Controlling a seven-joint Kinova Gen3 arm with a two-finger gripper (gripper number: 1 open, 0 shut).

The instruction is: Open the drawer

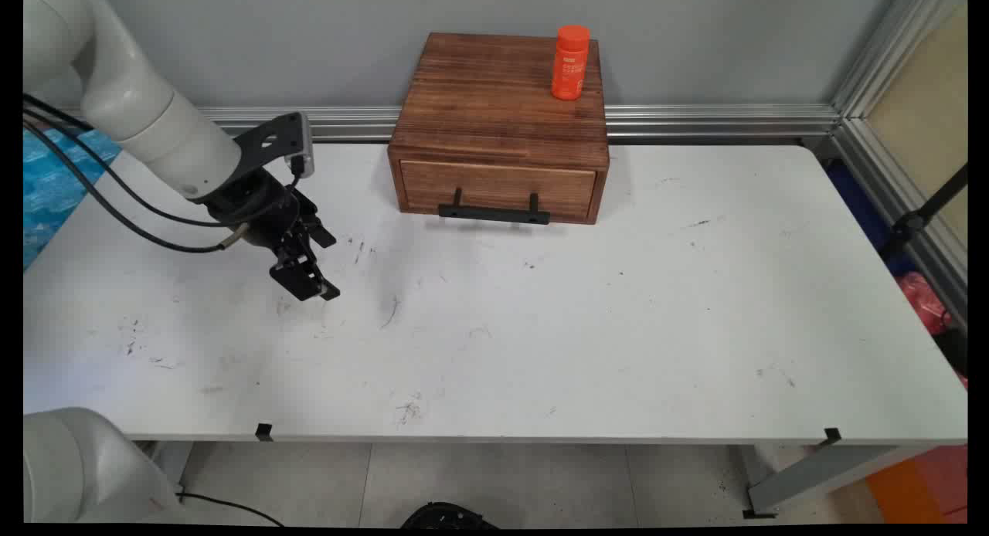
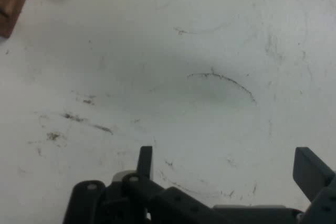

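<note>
While hovering low over the scuffed counter (image 1: 541, 327) at the left, the end effector (image 1: 328, 266) is holding nothing, fingers (image 2: 311, 170) spread apart. Right of it, a shut wooden drawer box (image 1: 498, 127) is sitting by the wall, with an orange bottle (image 1: 570, 62) standing upright on its top.

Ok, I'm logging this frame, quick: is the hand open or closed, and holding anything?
Hand: open and empty, poised over the bare white table, left of the wooden drawer box.
</note>
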